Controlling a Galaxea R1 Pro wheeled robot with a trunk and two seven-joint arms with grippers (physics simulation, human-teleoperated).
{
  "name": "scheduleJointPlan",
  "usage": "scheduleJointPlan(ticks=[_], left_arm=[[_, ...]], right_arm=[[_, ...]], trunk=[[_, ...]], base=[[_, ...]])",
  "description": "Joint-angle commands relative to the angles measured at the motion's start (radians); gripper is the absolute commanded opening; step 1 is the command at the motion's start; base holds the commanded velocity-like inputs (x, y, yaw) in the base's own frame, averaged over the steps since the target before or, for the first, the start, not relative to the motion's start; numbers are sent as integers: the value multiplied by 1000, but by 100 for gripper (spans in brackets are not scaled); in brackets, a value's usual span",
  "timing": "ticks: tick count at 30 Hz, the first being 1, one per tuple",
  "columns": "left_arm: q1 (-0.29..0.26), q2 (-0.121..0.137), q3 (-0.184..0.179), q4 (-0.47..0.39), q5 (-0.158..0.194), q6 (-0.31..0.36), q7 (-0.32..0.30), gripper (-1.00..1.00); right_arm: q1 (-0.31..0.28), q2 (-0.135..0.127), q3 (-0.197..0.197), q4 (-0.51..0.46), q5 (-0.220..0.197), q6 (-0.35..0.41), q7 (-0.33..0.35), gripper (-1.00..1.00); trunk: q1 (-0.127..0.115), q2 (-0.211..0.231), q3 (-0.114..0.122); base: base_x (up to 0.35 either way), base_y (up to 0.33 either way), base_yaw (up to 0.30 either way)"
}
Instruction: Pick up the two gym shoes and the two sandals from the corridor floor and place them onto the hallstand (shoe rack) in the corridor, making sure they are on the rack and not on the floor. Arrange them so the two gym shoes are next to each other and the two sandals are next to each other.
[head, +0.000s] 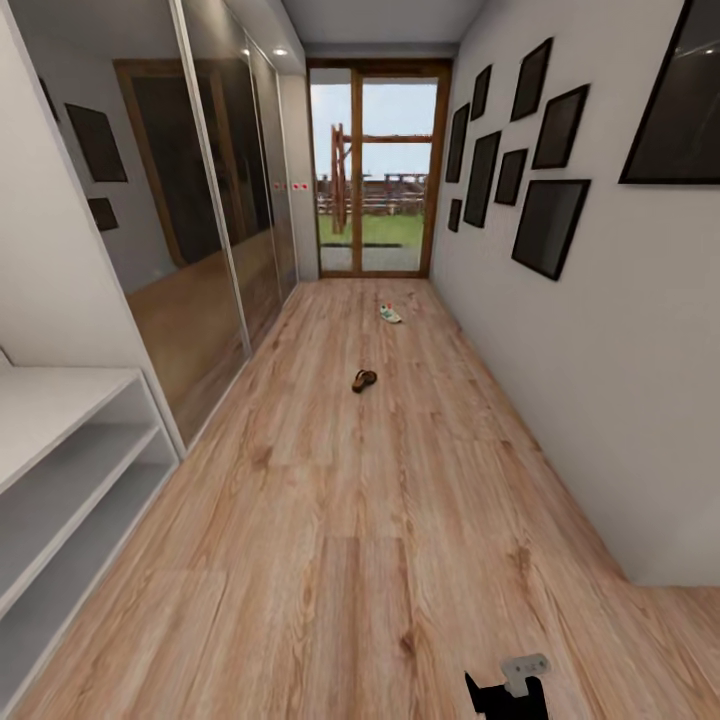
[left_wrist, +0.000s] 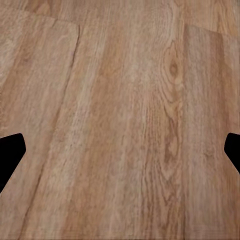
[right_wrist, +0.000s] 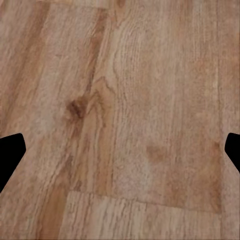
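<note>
Two pieces of footwear lie on the corridor floor (head: 400, 560), both far down the hall from the hallstand (head: 60, 470). One is a dark brown sandal (head: 364, 380), alone on the planks about midway between the hallstand and the glass door (head: 378, 170) at the corridor's end. Beyond it, closer to that door, lies a pale gym shoe (head: 390, 314) with a touch of green and red; it is small in the head view and its details are hard to read. The two are well apart from each other.

The hallstand stands against the wall on the robot's left side, its pale grey bench top and two open shelf rows showing nothing on the parts that are visible. Past the hallstand along the same wall runs a mirrored wardrobe (head: 215, 220), and the opposite wall carries a cluster of dark picture frames (head: 520, 150).

Both wrist views look straight onto wood planks. The left gripper (left_wrist: 120, 150) has its dark fingertips (left_wrist: 10, 155) at the far edges of its view, jaws spread wide with nothing between them. The right gripper (right_wrist: 120, 150) is likewise spread wide over bare floor, holding nothing. A dark part of the robot with a pale grey fitting (head: 508, 688) shows at the near edge of the head view.
</note>
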Motion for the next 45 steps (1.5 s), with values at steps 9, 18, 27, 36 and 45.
scheduleJointPlan(ticks=[9,18,27,36,45], left_arm=[[-1,0,3,2,10,1,-10,100],[-1,0,3,2,10,1,-10,100],[-1,0,3,2,10,1,-10,100],[-1,0,3,2,10,1,-10,100],[-1,0,3,3,10,1,-10,100]], right_arm=[[-1,-1,-6,1,10,-3,2,100],[-1,-1,-6,1,10,-4,2,100],[-1,-1,-6,1,10,-5,2,100],[-1,-1,-6,1,10,-3,1,100],[-1,1,-5,1,8,-3,1,100]], trunk=[[0,0,-1],[0,0,-1],[0,0,-1],[0,0,-1],[0,0,-1]], base=[[322,146,0],[314,154,0],[313,150,0],[313,142,0],[313,137,0]])
